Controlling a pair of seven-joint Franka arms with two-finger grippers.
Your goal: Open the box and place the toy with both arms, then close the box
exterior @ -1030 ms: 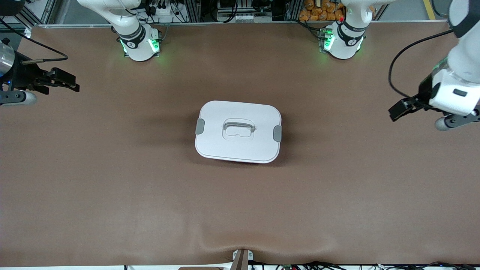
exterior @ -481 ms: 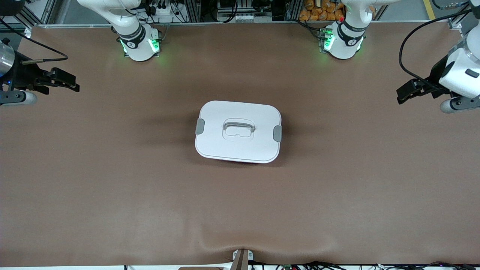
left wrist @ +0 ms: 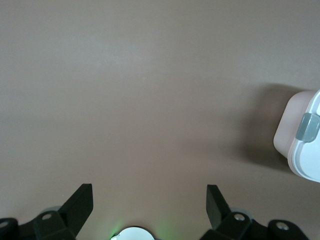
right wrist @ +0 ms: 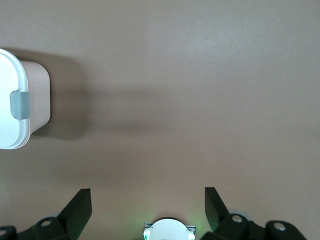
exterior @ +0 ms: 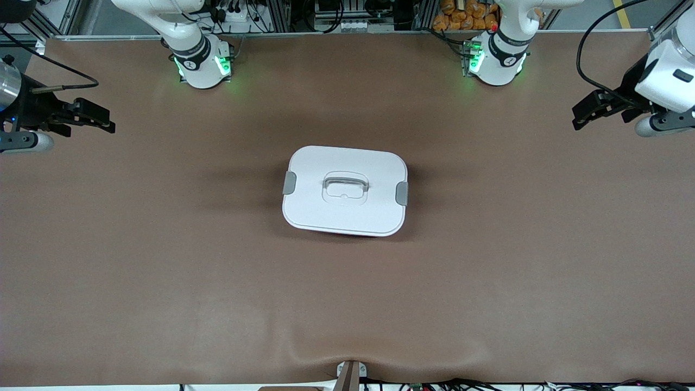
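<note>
The box [exterior: 345, 190] sits mid-desk, lid on, well apart from both grippers. Left gripper [exterior: 583, 112] hangs over the left arm's end of the desk [exterior: 163, 271], jaws spread wide, nothing between them. Right gripper [exterior: 100, 120] hangs over the right arm's end, jaws also wide apart and empty. Both point nearly straight down at the desk.

In the left wrist view [left wrist: 150, 200] only a corner of the box [left wrist: 302, 137] shows at the frame edge, away from the jaws; same in the right wrist view [right wrist: 149, 200], where the box [right wrist: 22, 107] is off at the edge.

The box's long axis runs between the two arms' ends of the desk, slightly skewed. One grey clip [exterior: 289, 183] is on the short side toward the right arm, the other clip [exterior: 402, 193] toward the left arm. The recessed handle [exterior: 345, 184] lies along the long axis at the lid's centre.

The box is a rounded rectangle of smooth plastic: white lid, pale pink tub visible below it in the wrist views. The desk cover is matte brown, with a slight wrinkle at the edge nearest the front camera. The toy is not visible.
</note>
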